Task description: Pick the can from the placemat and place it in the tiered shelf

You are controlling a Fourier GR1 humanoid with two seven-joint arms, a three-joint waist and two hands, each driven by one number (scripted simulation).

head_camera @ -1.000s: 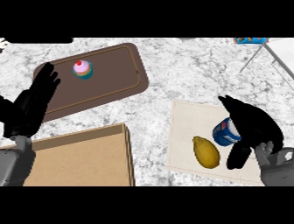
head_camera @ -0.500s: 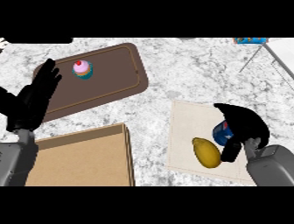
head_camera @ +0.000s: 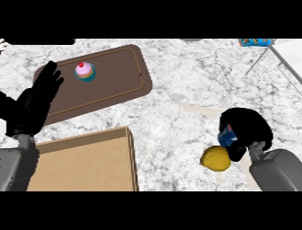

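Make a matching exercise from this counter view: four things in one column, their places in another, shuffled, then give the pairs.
Things:
1. cupcake
2. can
3. lemon
4. cardboard box

Places:
A. under the curled right hand
B. on the brown tray
C. low in the view, beside the left forearm
D. just below the can, beside the right wrist

Pairs: 1-B, 2-A, 3-D, 4-C

desk (head_camera: 180, 81) white-grey marbled | tray (head_camera: 124, 78) brown | cupcake (head_camera: 83, 71) pink, red top, teal base | can (head_camera: 228, 136) blue | lemon (head_camera: 216, 158) yellow | box (head_camera: 81, 164) tan | hands black
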